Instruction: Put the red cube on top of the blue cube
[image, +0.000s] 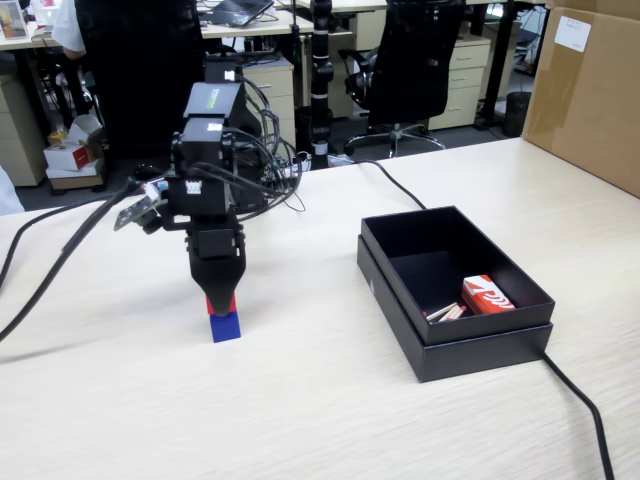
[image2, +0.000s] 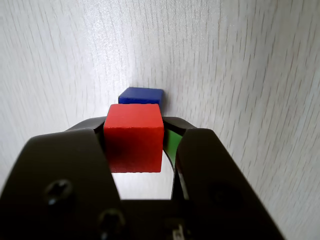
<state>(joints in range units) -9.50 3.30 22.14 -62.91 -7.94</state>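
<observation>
Gripper (image2: 134, 131) clamped on red cube (image2: 133, 142), right above blue cube (image2: 141, 95). I'd square the faces, lower until flush, then part the fingers slowly.

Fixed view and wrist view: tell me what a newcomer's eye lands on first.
The black gripper stands out left of centre on the pale wooden table, shut on the red cube and holding it right above the blue cube. To the right in the fixed view sits an open black box with a red-and-white packet inside.
</observation>
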